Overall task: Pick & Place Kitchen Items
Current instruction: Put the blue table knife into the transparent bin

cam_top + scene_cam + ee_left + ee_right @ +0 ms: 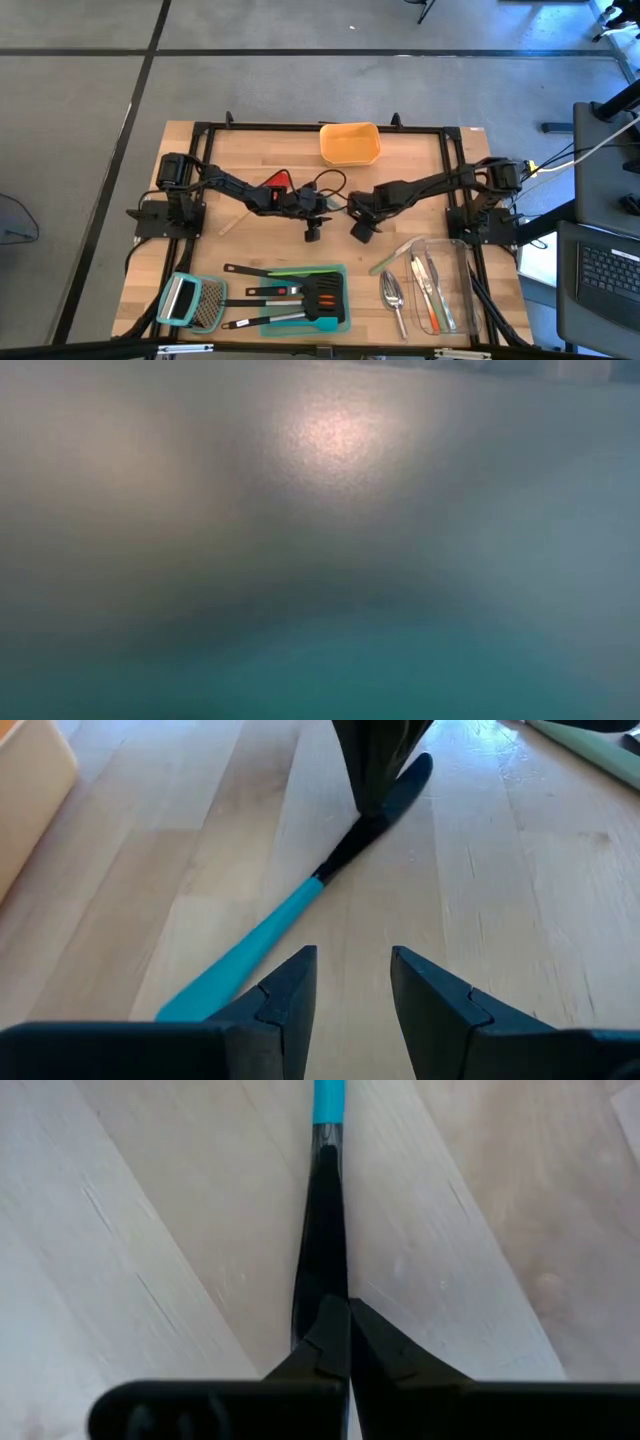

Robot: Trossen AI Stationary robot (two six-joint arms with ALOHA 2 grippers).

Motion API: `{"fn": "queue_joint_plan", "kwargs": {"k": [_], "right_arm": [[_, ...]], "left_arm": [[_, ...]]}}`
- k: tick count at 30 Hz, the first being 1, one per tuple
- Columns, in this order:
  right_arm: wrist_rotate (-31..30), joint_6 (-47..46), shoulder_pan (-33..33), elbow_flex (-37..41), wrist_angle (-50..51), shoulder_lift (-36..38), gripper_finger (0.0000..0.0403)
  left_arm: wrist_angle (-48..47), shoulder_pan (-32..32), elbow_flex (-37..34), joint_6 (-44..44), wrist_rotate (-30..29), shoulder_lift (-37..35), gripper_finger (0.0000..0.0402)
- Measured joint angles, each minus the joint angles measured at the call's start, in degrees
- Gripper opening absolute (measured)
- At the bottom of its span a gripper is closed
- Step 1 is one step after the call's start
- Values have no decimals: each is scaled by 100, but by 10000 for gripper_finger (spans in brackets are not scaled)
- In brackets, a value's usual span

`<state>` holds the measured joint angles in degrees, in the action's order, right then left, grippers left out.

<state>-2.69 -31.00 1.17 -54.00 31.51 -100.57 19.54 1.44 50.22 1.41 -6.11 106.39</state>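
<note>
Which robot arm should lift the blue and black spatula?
The right one, probably. The right gripper is already shut on the spatula at its black end, while the left gripper hangs open just past the blue end, holding nothing.

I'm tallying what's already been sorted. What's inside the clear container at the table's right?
The clear container holds a few pieces of cutlery, one with an orange handle. A silver spoon lies outside it. Overlap hides the exact count and anything beneath them.
</note>
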Motion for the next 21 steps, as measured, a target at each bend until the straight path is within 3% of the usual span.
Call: {"fn": "queue_joint_plan", "kwargs": {"k": [12, 17, 21], "right_arm": [[-552, 37, 374, -3, 2, 6, 0], [-311, -34, 382, -250, 223, 4, 7], [-110, 173, 428, -671, 537, 4, 44]], "left_arm": [[1, 5, 0, -2, -87, 0, 125], [1, 5, 0, 3, -90, 0, 125], [1, 3, 0, 22, -88, 0, 125]]}}
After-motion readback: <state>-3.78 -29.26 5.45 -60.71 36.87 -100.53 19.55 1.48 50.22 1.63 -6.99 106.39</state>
